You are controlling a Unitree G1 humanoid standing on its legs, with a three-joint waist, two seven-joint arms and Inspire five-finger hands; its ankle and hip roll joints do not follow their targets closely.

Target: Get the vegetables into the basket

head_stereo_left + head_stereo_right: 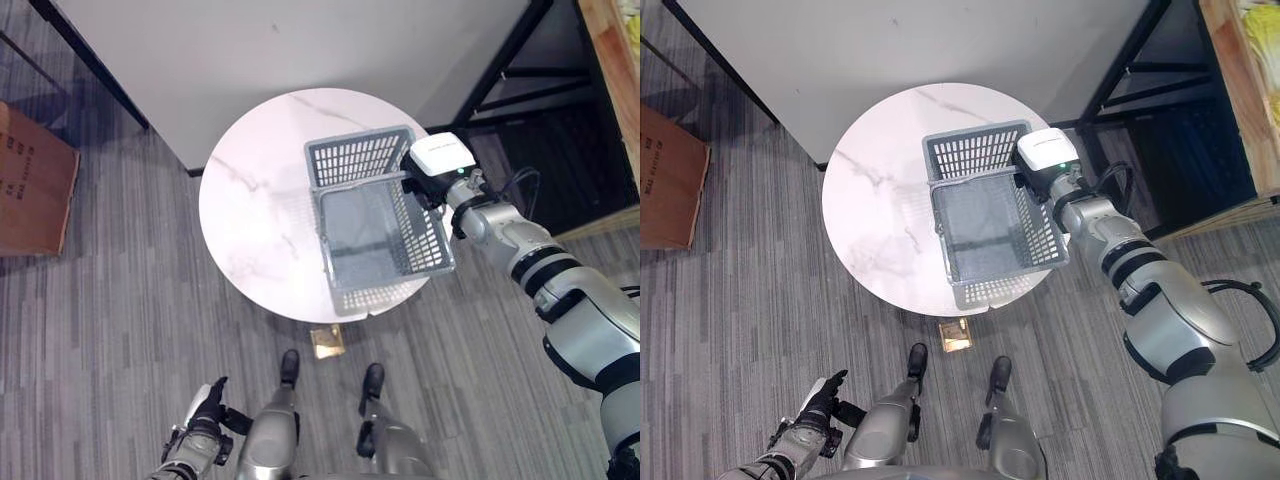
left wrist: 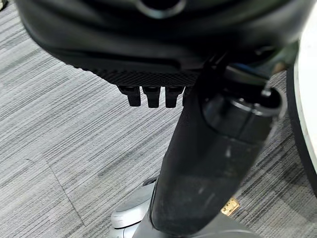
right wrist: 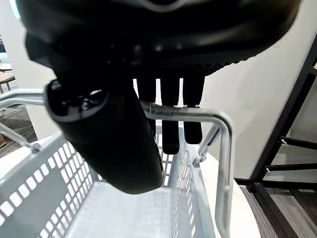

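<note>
Your robot's right hand (image 3: 163, 99) reaches to the far right edge of the round, white marble-patterned surface (image 1: 250, 200), where a grey plastic basket (image 1: 375, 215) stands upright. The basket has slotted lattice walls, a solid floor with nothing lying on it, and a metal wire handle (image 3: 218, 148). In the right wrist view, the hand's fingers (image 3: 171, 114) hang straight down across the handle's top bar, with the thumb in front; they are closing around it. The basket's near right corner juts past the surface's rim. Your left hand (image 1: 205, 415) hangs low beside the body above the grey striped carpet (image 1: 100, 330), fingers loosely extended and holding nothing.
</note>
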